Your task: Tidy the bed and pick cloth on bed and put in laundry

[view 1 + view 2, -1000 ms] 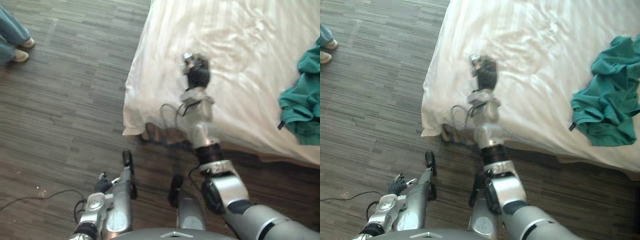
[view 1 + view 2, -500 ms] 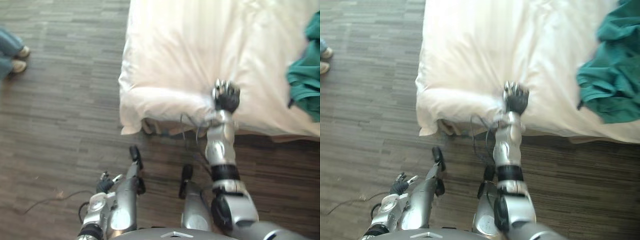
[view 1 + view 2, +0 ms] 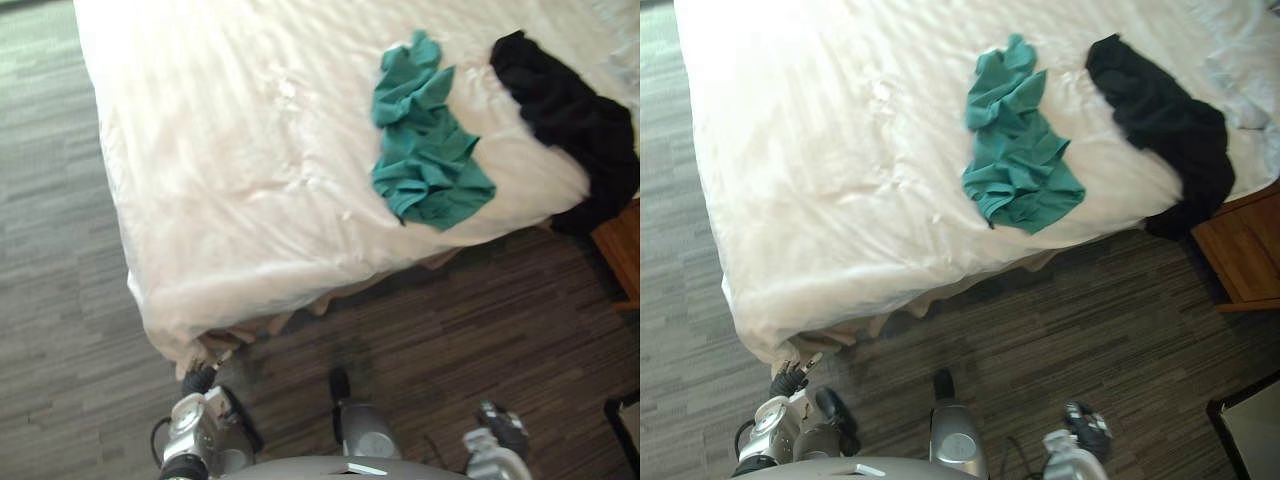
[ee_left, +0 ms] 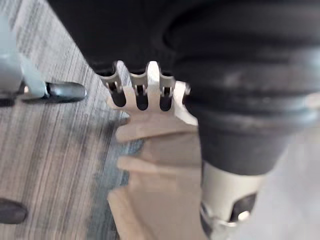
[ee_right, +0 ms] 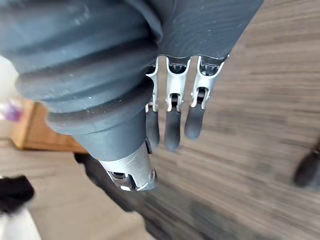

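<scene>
Right eye view swings along the bed [image 3: 820, 150]: the right hand [image 3: 1085, 425] is off the cover, low beside the bed, fingers slack and empty. The left hand [image 3: 788, 382] sits at the bed's corner, grip unreadable. Teal cloth [image 3: 1015, 150] and black cloth [image 3: 1160, 110] lie on the bed, uncollected, so pickup is likely next.

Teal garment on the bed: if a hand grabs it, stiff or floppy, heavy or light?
The teal garment lies crumpled in soft folds, so probably floppy: it would drape from wherever it is pinched. It looks thin, so likely light. It lies apart from the black cloth, so it should lift free alone.
</scene>
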